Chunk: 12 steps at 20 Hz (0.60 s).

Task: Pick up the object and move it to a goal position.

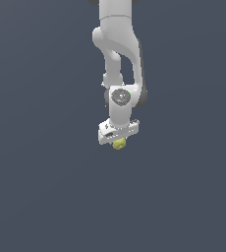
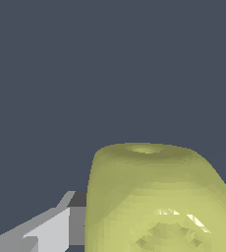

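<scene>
- Exterior view: the white arm (image 1: 119, 54) hung straight down at mid-scene, and the yellow-green object (image 1: 118, 143) sat directly under the gripper (image 1: 118, 141), partly tucked into it.
- Wrist view: the object (image 2: 156, 202) loomed large and close, dimple end facing away; one of the grey fingers (image 2: 46, 229) lay against its side, apparently clamped on it.

The white arm (image 1: 119, 49) comes down from the top centre of the exterior view and bends a little toward the frame's right; the wrist (image 1: 121, 101) points straight down; the gripper (image 1: 119, 140) sits just below the middle of the frame, closed on the yellow-green object (image 1: 119, 143); in the wrist view one grey finger (image 2: 46, 229) shows at the lower left, touching the object (image 2: 159, 202).
</scene>
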Each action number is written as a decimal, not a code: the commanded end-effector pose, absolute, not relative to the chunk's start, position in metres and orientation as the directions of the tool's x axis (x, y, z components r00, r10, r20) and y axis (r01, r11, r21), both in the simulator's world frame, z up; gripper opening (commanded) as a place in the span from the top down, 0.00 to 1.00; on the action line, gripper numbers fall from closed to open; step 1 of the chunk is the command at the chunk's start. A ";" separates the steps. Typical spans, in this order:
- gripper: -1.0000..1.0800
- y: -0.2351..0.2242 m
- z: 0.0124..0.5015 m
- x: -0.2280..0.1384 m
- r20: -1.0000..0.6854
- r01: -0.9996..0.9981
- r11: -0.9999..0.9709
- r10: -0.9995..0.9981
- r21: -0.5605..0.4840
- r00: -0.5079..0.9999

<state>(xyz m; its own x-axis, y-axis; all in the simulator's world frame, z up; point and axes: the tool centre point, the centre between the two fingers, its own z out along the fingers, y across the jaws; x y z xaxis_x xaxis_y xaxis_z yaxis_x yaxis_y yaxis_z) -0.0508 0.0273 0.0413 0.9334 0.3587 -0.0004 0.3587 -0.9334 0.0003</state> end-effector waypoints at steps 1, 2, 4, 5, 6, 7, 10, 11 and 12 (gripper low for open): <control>1.00 0.027 0.045 -0.050 0.000 0.359 -0.933 0.359 0.001 0.933; 1.00 0.026 0.048 -0.050 0.000 0.359 -0.933 0.359 0.001 0.933; 1.00 0.025 0.055 -0.049 0.000 0.359 -0.933 0.359 0.001 0.933; 1.00 0.024 0.059 -0.049 0.000 0.359 -0.933 0.359 0.001 0.933; 1.00 0.023 0.064 -0.048 0.000 0.359 -0.933 0.359 0.001 0.933; 1.00 0.022 0.070 -0.048 0.000 0.359 -0.933 0.359 0.001 0.933; 1.00 0.018 0.090 -0.045 0.000 0.359 -0.933 0.359 0.000 0.933; 1.00 0.017 0.098 -0.044 0.000 0.359 -0.933 0.359 0.000 0.933; 1.00 0.015 0.106 -0.044 0.000 0.359 -0.933 0.359 0.000 0.933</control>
<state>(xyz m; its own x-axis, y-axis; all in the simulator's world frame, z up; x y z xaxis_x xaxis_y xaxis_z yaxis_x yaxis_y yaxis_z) -0.0449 0.0176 0.0937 0.9333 0.3591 -0.0007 0.3591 -0.9333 0.0000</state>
